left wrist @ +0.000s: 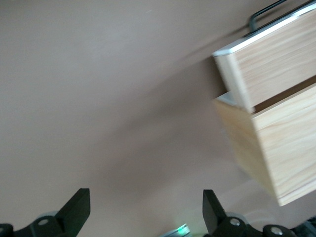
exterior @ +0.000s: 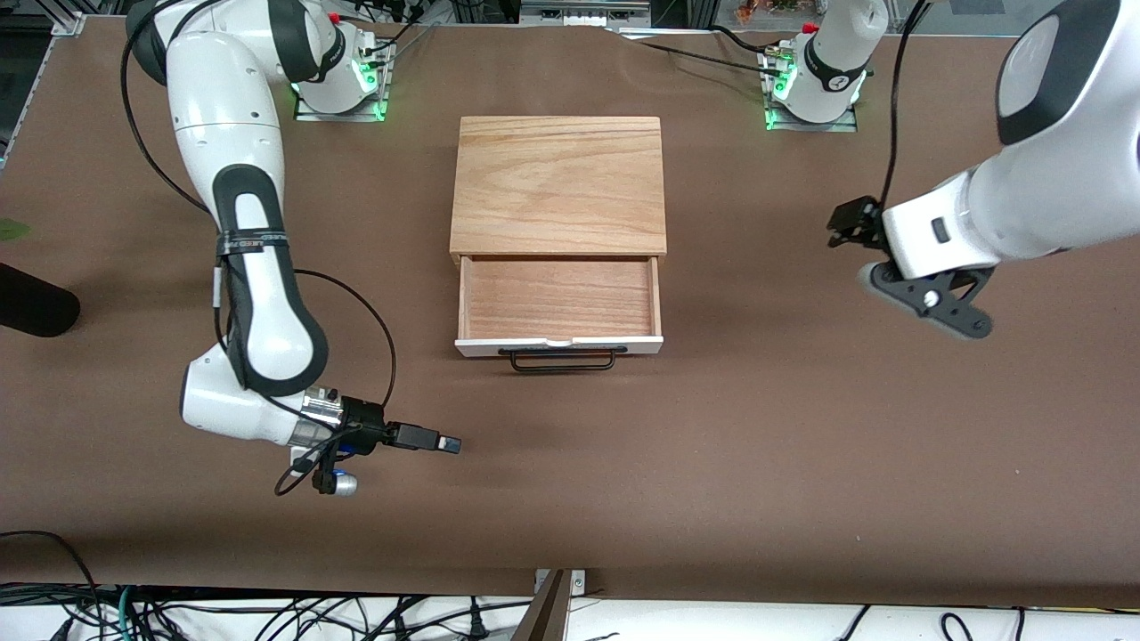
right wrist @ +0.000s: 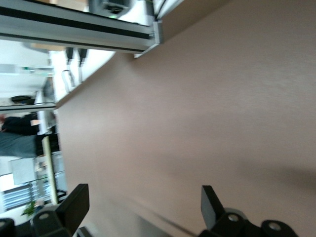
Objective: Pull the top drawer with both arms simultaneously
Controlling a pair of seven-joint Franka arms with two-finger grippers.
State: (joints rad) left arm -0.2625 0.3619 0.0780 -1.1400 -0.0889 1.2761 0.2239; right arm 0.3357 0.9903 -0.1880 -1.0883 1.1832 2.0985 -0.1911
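White arms (exterior: 232, 133), black bands, black cables.

A broad table covered in matte brown material (exterior: 757, 445) carries everything. On it, midway between the two arm bases, stands a low box-shaped cabinet of light wood (exterior: 558, 182), its shallow white-fronted top drawer (exterior: 559, 307) drawn out toward the front camera. Both white arm bases (exterior: 338, 85) are mounted on the table's edge farthest from that camera.

Top drawer (exterior: 559, 307): white front, black bar handle (exterior: 562, 361), reddish-brown grained tray. Cabinet top (exterior: 558, 185): light wood, wavy grain. Table (exterior: 757, 427): plain brown. Arms white, black bands.
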